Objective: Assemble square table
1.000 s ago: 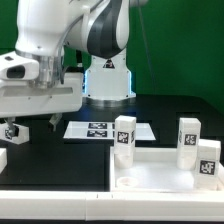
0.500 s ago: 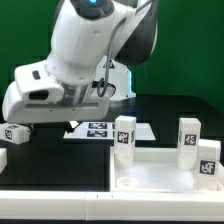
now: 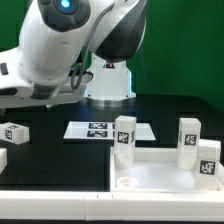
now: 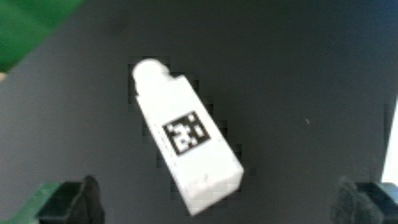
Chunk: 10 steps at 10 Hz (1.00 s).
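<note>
Three legs (image 3: 124, 137) already stand upright on the top (image 3: 160, 176), at the exterior view's right, and the fourth leg (image 3: 14, 132) lies on its side on the black table (image 3: 60, 160), well apart at that view's left. What has changed over the last second is the arm: it was low over that lying leg, with the fingers just beside it, and has since risen and shifted a little, with the gripper still over the leg. The leg itself has not shifted.

From the wrist view the gripper (image 4: 228, 203) looks down on the same leg (image 4: 189, 140), tag up, lying free on the table. The jaws are spread wide and nothing is between them; the fingertips (image 4: 68, 204) show at either side, clear of the leg.

So no grasp has been made. The arm appears to be lining up over the leg from above, and the pick-up remains to be done before this leg can join the others. The marker board (image 3: 98, 129) lies between leg and top.
</note>
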Each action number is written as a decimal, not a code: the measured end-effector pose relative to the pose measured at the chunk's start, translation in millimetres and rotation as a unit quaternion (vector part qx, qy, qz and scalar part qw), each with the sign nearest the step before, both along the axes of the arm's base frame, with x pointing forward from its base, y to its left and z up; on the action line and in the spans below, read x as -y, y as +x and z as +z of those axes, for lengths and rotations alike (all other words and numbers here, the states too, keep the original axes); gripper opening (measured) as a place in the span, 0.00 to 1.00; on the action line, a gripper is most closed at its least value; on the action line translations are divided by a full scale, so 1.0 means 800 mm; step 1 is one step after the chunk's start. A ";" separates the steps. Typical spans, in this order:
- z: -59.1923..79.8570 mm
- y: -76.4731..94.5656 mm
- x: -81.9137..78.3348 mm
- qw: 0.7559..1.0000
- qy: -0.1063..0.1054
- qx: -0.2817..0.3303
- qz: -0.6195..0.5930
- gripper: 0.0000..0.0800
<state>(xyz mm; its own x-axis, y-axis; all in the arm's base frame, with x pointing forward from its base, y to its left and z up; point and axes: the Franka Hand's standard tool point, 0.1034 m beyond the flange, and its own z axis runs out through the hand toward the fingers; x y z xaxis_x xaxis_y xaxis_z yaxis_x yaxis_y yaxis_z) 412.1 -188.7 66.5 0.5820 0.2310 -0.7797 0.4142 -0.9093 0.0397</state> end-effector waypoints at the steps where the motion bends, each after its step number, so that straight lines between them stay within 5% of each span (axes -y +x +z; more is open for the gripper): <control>1: -0.003 0.001 -0.002 1.000 -0.004 -0.014 0.000 0.81; 4: -0.021 0.004 -0.003 0.999 -0.003 -0.003 0.046 0.81; 7: -0.039 -0.014 0.010 0.991 0.016 -0.022 0.134 0.81; 10: -0.037 -0.012 0.011 0.991 0.015 -0.023 0.133 0.81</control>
